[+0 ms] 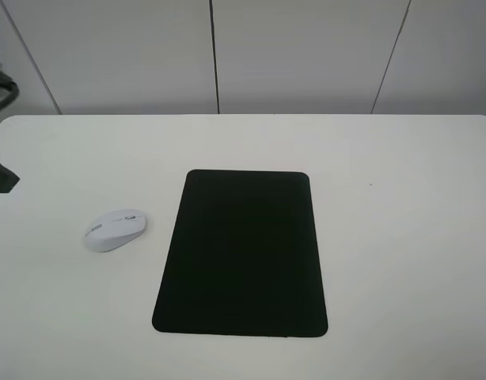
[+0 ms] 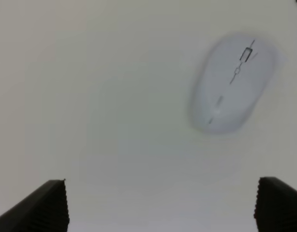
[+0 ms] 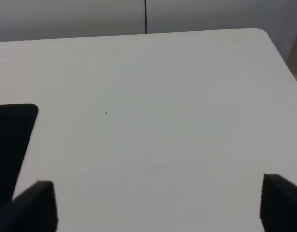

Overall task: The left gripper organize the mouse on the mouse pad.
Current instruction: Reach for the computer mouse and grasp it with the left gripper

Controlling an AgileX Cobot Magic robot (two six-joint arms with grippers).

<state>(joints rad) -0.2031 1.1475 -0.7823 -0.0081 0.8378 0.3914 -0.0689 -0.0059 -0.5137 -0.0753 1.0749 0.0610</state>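
The white mouse (image 1: 115, 229) lies on the white table, a little left of the mouse pad (image 1: 243, 253) and not touching it. The pad is a large black rectangle in the middle of the table with nothing on it. In the left wrist view the mouse (image 2: 233, 84) lies ahead of my left gripper (image 2: 160, 212) and off to one side. That gripper is open, its two black fingertips (image 2: 42, 208) wide apart over bare table. My right gripper (image 3: 158, 208) is open too, above bare table, with a corner of the pad (image 3: 10, 140) beside it.
A dark piece of the left arm (image 1: 1, 176) shows at the left edge of the high view. The white table (image 1: 401, 237) ends at a pale panelled wall (image 1: 306, 55) at the back, and its rounded far right corner (image 3: 264, 36) shows.
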